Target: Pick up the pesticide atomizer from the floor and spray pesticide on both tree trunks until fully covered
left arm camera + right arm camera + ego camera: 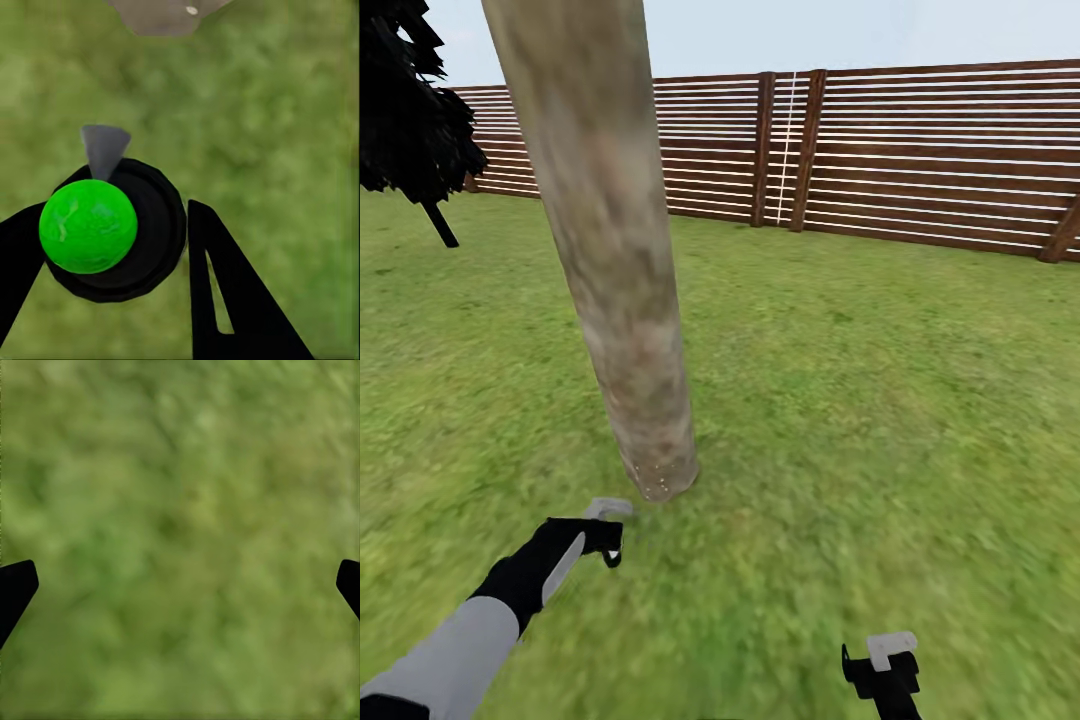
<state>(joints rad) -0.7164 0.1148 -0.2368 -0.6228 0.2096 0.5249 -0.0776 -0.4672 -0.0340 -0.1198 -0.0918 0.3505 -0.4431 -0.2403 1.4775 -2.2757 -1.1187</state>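
At lower left of the head view, the left gripper [610, 545] pinches the pesticide atomizer [88, 225], a green-bodied bottle with a black collar and grey nozzle. The nozzle points up-frame at the thick grey-brown bark trunk [615, 260], just beyond it, where white specks [657, 482] dot the base. The trunk's long axis runs upward, leaning toward upper left. The right gripper [180, 585], fingers spread and empty, hangs over the lawn [880, 380] at lower right, farther off.

Green grass lawn [880, 420] bears one thick tree trunk [615, 250], fence [920, 150] behind.
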